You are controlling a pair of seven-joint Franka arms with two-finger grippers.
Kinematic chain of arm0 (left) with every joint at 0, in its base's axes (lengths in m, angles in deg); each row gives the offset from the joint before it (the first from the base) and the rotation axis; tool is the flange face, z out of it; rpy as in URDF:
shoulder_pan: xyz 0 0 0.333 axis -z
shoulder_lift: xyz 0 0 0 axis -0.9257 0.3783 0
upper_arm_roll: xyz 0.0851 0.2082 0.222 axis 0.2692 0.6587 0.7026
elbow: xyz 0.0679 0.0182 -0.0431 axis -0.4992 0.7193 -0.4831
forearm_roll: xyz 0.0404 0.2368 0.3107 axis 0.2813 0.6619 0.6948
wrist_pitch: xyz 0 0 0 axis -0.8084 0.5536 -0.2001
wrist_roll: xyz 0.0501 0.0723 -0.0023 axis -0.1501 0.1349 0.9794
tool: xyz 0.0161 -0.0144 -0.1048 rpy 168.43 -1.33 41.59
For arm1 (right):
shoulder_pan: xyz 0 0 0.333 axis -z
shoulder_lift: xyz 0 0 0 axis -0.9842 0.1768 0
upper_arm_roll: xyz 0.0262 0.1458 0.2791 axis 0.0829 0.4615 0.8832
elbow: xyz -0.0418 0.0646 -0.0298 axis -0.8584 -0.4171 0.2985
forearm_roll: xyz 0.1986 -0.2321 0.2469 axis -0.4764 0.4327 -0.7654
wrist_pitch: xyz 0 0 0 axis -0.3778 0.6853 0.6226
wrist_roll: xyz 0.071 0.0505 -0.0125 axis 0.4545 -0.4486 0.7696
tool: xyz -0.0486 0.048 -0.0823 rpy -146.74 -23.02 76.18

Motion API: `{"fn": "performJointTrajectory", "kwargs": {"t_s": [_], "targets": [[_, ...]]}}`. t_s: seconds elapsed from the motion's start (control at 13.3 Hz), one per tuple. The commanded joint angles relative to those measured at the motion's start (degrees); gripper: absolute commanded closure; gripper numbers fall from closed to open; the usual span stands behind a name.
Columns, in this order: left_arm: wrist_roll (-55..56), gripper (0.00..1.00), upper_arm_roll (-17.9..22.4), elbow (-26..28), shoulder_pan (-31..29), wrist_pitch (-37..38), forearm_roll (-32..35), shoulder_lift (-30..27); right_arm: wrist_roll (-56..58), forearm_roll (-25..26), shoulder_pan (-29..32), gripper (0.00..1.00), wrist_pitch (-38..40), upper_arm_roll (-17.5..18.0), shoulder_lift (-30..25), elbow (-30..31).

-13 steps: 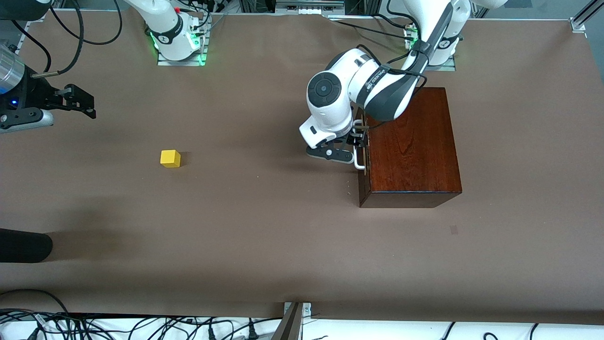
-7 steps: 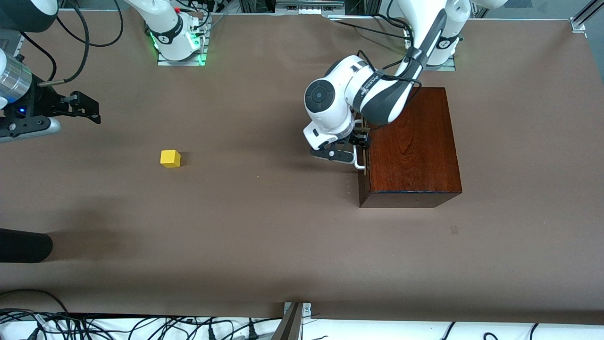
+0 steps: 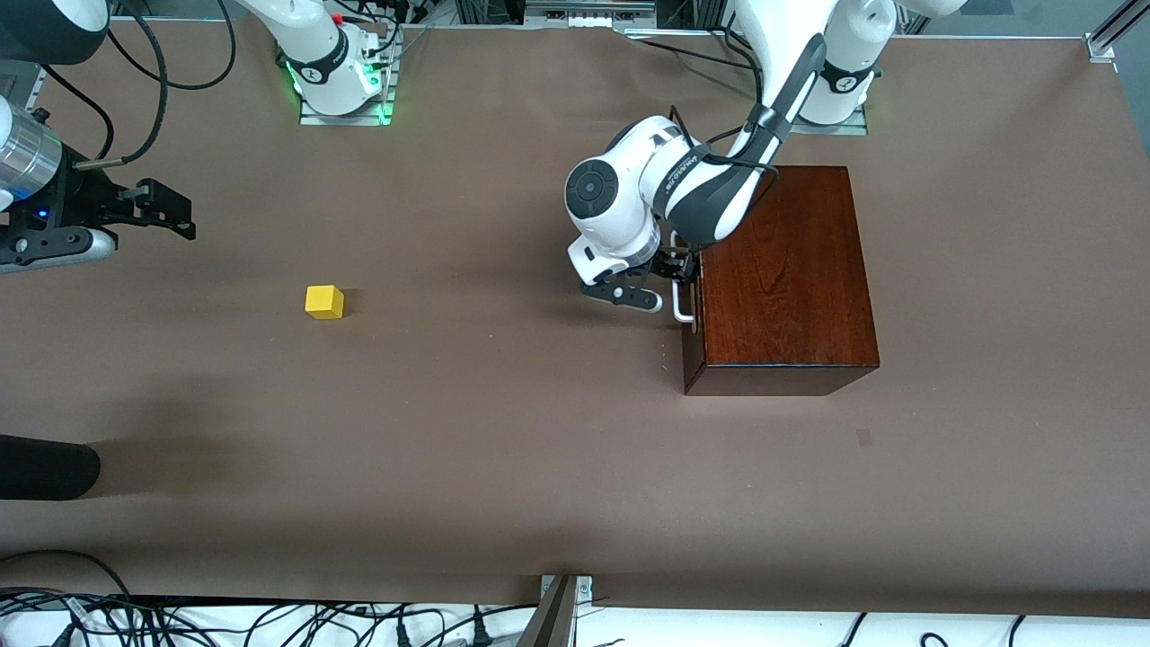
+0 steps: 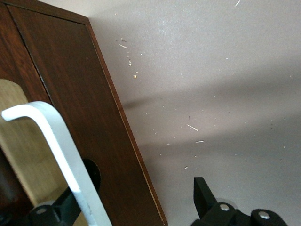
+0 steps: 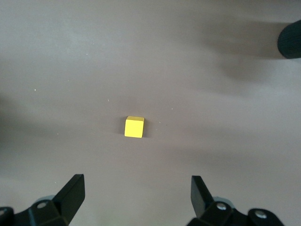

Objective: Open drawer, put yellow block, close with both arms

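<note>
The left gripper [image 3: 676,272] is at the white handle [image 3: 683,301] of the drawer [image 3: 691,296], on the side of the dark wooden box [image 3: 782,270] that faces the right arm's end of the table [image 3: 539,449]. In the left wrist view its fingers [image 4: 204,195] are spread wide, and the white handle [image 4: 61,155] passes between them; one finger is on each side of the bar, and I cannot tell if a finger touches it. The drawer front [image 4: 89,127] is dark reddish brown, and a pale wooden surface [image 4: 23,155] shows beside it, under the handle. In the front view the drawer looks flush with the box, or almost.

The right gripper [image 3: 166,208] is in the air over the table's edge at the right arm's end. In the right wrist view its two black fingers [image 5: 70,193] are spread wide and hold nothing. The yellow block [image 5: 134,127] is seen on the bare table between them, lower down and apart from them.

The yellow block [image 3: 324,302] lies alone on the brown table, toward the right arm's end, well apart from the box. The box stands toward the left arm's end, close to that arm's base [image 3: 835,85]. A dark rounded object [image 3: 45,467] comes in over the table's edge at the right arm's end.
</note>
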Motion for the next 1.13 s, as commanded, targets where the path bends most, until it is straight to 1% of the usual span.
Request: {"fn": "performJointTrajectory", "kwargs": {"t_s": [0.0, 0.15, 0.23, 0.3, 0.38, 0.45, 0.6, 0.75, 0.83, 1.05], "targets": [[0.5, 0.0, 0.1, 0.9, 0.5, -3.5, 1.0, 0.6, -0.7, -1.2, 0.5, 0.0, 0.6, -0.3, 0.7, -1.4], [1.0, 0.0, 0.1, 0.7, 1.3, -4.1, 0.9, 1.1, -0.7, 1.5, -0.3, 0.0, 0.6, 0.2, 3.3, -1.7], [1.3, 0.0, 0.1, 0.6, 1.4, -5.7, 0.8, 1.5, -0.7, 1.6, -0.2, 0.0, 0.4, 0.2, 3.7, -1.6], [2.0, 0.0, 0.0, 0.3, 1.5, -6.9, 0.3, 1.5, -0.6, 2.0, -0.5, 0.0, 0.2, 0.3, 5.7, -1.7], [2.9, 0.0, 0.0, -0.2, 1.5, -8.1, -0.1, 1.9, -0.5, 1.7, -0.8, 0.0, 0.3, 0.2, 7.2, -1.9], [4.2, 0.0, 0.0, -0.7, 1.5, -9.8, -0.2, 2.1, -0.5, 1.6, -0.9, 0.0, 0.2, 0.2, 7.3, -1.9], [6.0, 0.0, 0.0, -2.5, 1.6, -11.4, -3.1, 3.1, -1.1, 0.3, -1.7, 0.0, -0.7, 0.3, 7.5, -0.7], [7.5, 0.0, 0.0, -5.9, 2.9, -11.4, -4.9, 4.6, -2.7, 0.3, -1.9, 0.0, -5.2, 0.3, 6.6, 4.2], [7.6, 0.0, 0.0, -6.7, 4.1, -11.4, -5.1, 5.4, -3.3, 0.1, -2.0, 0.0, -7.0, 0.3, 6.6, 6.1], [7.7, 0.0, 0.0, -11.1, 5.6, -11.5, -5.2, 8.3, -3.6, -1.3, -1.9, 0.0, -9.3, 0.3, 7.0, 9.6]]}}
